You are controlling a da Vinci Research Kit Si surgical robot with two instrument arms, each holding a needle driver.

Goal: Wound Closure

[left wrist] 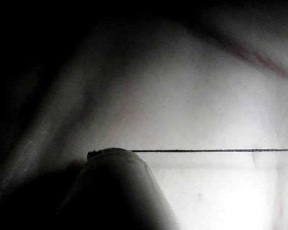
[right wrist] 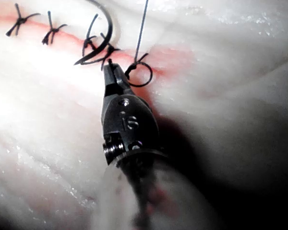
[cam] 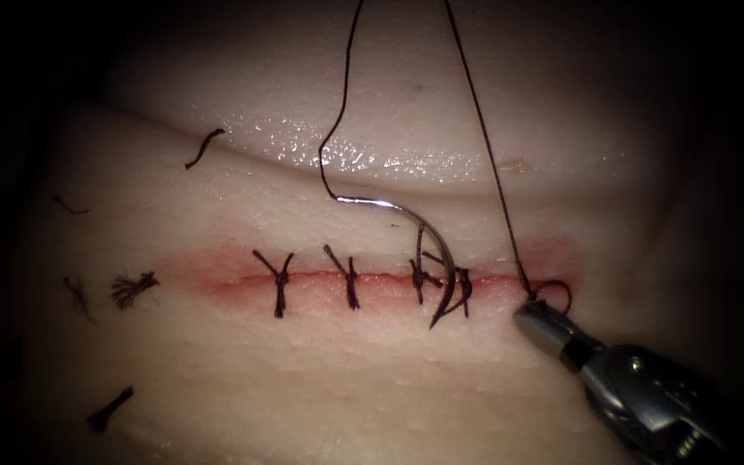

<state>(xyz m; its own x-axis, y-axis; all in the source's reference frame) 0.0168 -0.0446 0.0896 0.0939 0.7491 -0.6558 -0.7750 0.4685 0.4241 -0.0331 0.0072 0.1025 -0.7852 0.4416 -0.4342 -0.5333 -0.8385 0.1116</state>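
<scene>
Four knotted stitches (cam: pixel 350 280) sit along the cut (cam: pixel 372 277), from its nine o'clock end toward the middle, and a fresh loop of thread (cam: pixel 553 291) lies at the three o'clock end, not yet cinched flat, so the closure looks mostly done with that last stitch still loose. The needle (cam: pixel 428 250) rests free on the tissue (cam: pixel 303 379), arching over the fourth stitch, tip toward six o'clock, held by neither tool. The right end effector (cam: pixel 534 312) is pressed together right at the loop, probably pinching the thread, though the contact is hard to read. The left end effector (left wrist: pixel 93 155) grips a taut strand (left wrist: pixel 211 150).
</scene>
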